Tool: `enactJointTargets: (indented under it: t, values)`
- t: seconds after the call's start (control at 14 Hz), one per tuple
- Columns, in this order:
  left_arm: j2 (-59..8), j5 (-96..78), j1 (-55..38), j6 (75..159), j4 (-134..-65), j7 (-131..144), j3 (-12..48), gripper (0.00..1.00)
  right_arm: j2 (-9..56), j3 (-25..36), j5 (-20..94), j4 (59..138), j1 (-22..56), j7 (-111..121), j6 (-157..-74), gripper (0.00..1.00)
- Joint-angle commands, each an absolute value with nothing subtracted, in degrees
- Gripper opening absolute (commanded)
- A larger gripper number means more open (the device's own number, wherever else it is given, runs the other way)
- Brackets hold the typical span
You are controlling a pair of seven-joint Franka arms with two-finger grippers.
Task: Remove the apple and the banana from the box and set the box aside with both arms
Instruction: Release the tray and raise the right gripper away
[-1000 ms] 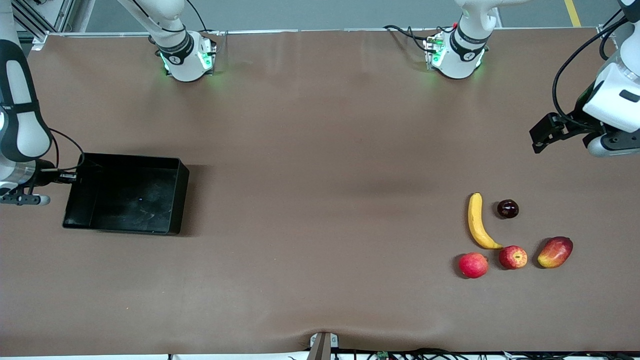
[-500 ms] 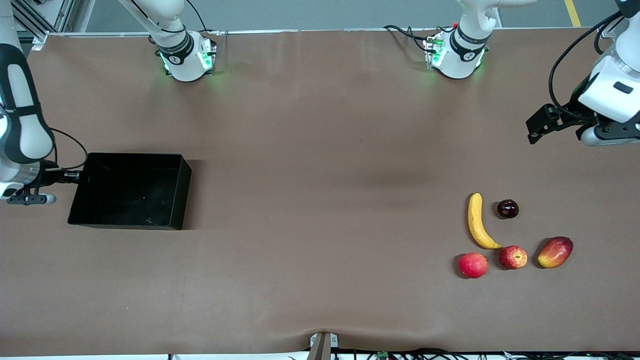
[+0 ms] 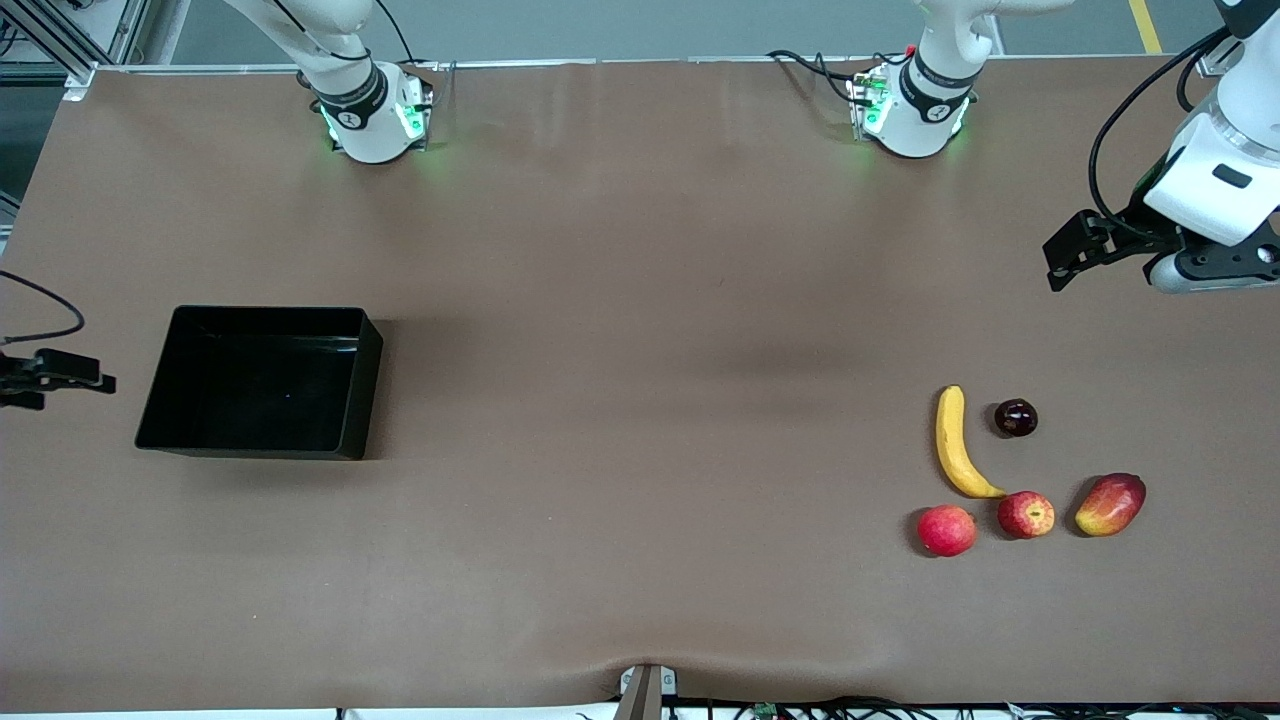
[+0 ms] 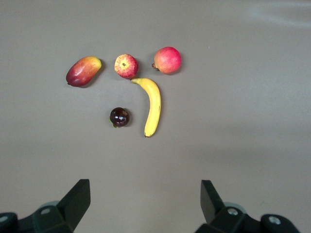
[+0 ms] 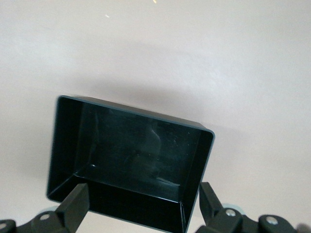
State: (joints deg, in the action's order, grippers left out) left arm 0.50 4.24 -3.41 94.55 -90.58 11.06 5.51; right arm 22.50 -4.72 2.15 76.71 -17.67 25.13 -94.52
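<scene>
The shallow glossy black plastic box [image 3: 262, 381] sits empty at the right arm's end of the brown worktop [image 3: 640, 300], no label legible on it. The right tool [image 5: 141, 206], mostly cut off at the frame edge, hangs beside it, spread wide and empty. The long yellow banana [image 3: 958, 443] and small streaked red apple [image 3: 1026, 514] lie touching near the left arm's end; the left tool [image 4: 145, 196] hovers above them, agape

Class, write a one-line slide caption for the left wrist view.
Open left end effector over the table, looking down on banana, apple, mango, plain red fruit and dark fruit.
</scene>
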Motion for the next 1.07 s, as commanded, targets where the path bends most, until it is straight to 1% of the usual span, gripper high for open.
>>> enactJointTargets:
  t: [0.0,0.14,0.29,0.43,0.57,0.71,0.79,0.86,1.0]
  values:
    - [1.85,3.08,-2.99,94.83,-91.58,10.19,5.27,1.0,19.45,-4.75,2.81,74.18,-15.57,14.48,-88.71,1.0]
    - [1.76,3.16,-3.16,94.83,-91.58,10.2,5.27,1.0,13.03,-4.66,2.99,74.36,-12.58,6.62,-81.86,1.0]
    - [1.84,3.08,-3.08,94.83,-91.67,10.2,5.27,1.0,7.67,-4.57,3.34,74.97,-10.64,6.24,-77.54,1.0]
    - [2.11,3.08,-3.08,94.83,-91.58,10.2,5.27,1.0,3.71,-4.48,4.12,76.02,-10.37,5.98,-75.59,1.0]
    - [2.11,3.08,-3.08,94.83,-91.58,10.2,5.27,1.0,1.24,-4.57,4.66,77.25,-9.85,4.23,-74.36,1.0]
    - [2.11,3.08,-3.08,94.83,-91.58,10.28,5.27,1.0,-1.66,-4.48,3.96,81.62,-7.13,-3.47,-74.27,1.0]
    - [2.02,3.08,-3.08,94.83,-91.58,10.28,5.27,1.0,-4.19,-4.48,3.87,84.52,-6.68,-7.43,-74.44,1.0]
    - [2.02,3.08,-3.08,94.83,-91.58,10.28,5.27,1.0,-5.78,-4.48,3.87,86.12,-6.68,-8.08,-73.83,1.0]
    - [1.93,3.08,-3.08,95.01,-91.58,10.28,5.27,1.0,-6.85,-4.4,3.87,86.84,-6.85,-8.09,-69.98,1.0]
